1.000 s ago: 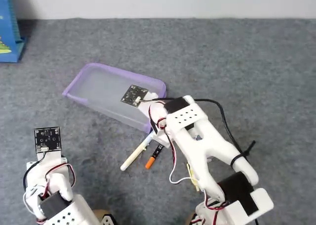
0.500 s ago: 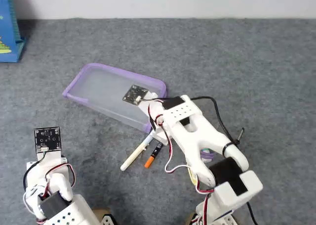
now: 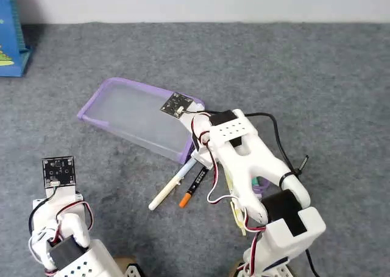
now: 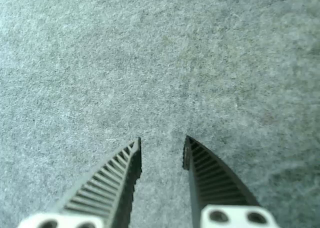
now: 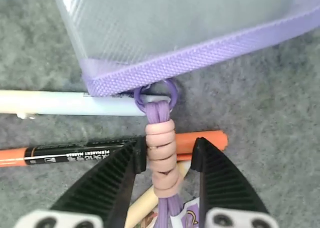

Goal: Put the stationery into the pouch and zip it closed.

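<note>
A translucent purple pouch [image 3: 131,112] lies open on the grey carpet. In the right wrist view its edge [image 5: 200,47] ends in a ring holding a braided pink and purple zipper pull [image 5: 161,160]. My right gripper [image 5: 169,139] is open and straddles that pull, one finger touching it. Beneath lie a white pen [image 5: 60,102], an orange and black marker [image 5: 65,152] and a beige pencil [image 5: 147,205]. From above, the white pen [image 3: 170,189] and marker [image 3: 194,185] rest beside the pouch's near corner. My left gripper [image 4: 161,145] hangs open over bare carpet.
A blue box [image 3: 9,39] stands at the far left by the wall. A yellow item [image 3: 236,215] lies under the right arm. The left arm [image 3: 61,240] sits at the near left corner. Carpet stretches free to the right and behind the pouch.
The right arm's wrist has shifted toward the pouch's right corner, uncovering more of the marker. The left arm has not moved.
</note>
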Controlling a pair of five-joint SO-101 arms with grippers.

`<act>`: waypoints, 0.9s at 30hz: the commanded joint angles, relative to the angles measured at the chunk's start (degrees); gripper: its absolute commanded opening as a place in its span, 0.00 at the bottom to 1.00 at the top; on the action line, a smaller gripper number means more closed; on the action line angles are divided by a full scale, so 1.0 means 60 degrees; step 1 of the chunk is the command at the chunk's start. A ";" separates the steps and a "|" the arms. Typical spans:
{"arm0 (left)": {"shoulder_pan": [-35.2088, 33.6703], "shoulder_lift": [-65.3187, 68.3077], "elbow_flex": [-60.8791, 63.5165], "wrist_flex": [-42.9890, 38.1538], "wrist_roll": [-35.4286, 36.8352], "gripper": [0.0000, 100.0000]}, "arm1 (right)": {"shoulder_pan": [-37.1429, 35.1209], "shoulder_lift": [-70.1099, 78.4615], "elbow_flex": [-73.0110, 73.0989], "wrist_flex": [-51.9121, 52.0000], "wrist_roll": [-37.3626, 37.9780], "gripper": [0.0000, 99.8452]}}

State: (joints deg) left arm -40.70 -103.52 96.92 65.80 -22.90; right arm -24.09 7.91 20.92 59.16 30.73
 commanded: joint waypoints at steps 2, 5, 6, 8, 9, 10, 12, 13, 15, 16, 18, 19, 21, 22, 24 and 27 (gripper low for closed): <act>-0.0029 -0.0117 -0.0110 0.0000 -0.0044 0.14 | 0.0110 -0.0081 -0.0249 0.0330 0.0103 0.10; -0.0029 -0.0117 -0.0110 0.0000 -0.0044 0.14 | 0.0051 -0.0139 -0.0220 0.0432 0.0103 0.03; -0.0029 -0.0117 -0.0110 0.0000 -0.0044 0.14 | 0.0051 -0.0095 -0.0234 0.0491 0.0103 0.02; -0.0029 -0.0117 -0.0110 0.0000 -0.0044 0.14 | 0.0051 -0.0066 -0.0234 0.0549 0.0103 0.01; -0.0029 -0.0117 -0.0110 0.0000 -0.0044 0.14 | 0.0051 -0.0066 -0.0220 0.0549 0.0103 0.01; -0.0029 -0.0117 -0.0110 0.0000 -0.0044 0.14 | 0.0066 -0.0066 -0.0220 0.0564 0.0103 0.01; -0.0029 -0.0117 -0.0110 0.0015 -0.0044 0.14 | 0.0081 -0.0110 -0.0234 0.0725 0.0103 0.01; -0.0029 -0.0117 -0.0110 0.0015 -0.0044 0.14 | 0.0081 -0.0168 -0.0234 0.0799 0.0103 0.01; -0.0029 -0.0117 -0.0110 0.0015 -0.0044 0.14 | 0.0051 -0.0330 -0.0264 0.0974 0.0117 0.01; -0.0029 -0.0117 -0.0110 0.0015 -0.0044 0.14 | 0.0037 -0.0476 -0.0234 0.1033 0.0220 0.01; -0.0029 -0.0117 -0.0110 0.0015 -0.0044 0.14 | 0.0007 -0.0916 -0.0073 0.1106 0.0425 0.01; -0.0029 -0.0117 -0.0110 0.0015 -0.0044 0.14 | -0.0022 -0.1179 0.0029 0.1092 0.0410 0.01; -0.0029 -0.0117 -0.0110 0.0015 -0.0044 0.16 | -0.0242 -0.1766 0.0381 0.1092 0.0410 0.01; -0.0029 -0.0117 -0.0139 0.0015 -0.0044 0.18 | -0.0388 -0.2088 0.0601 0.1077 0.0410 0.01; -0.0029 -0.0117 -0.0168 -0.0044 0.0059 0.24 | -0.0799 -0.2762 0.1026 0.1077 0.0410 0.01; 0.0147 -0.0117 -0.0212 -0.0059 0.1070 0.33 | -0.1311 -0.3788 0.1524 0.1077 0.0396 0.01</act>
State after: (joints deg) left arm -40.70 -103.52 96.92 65.80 -20.97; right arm -29.63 -7.21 29.27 65.23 32.66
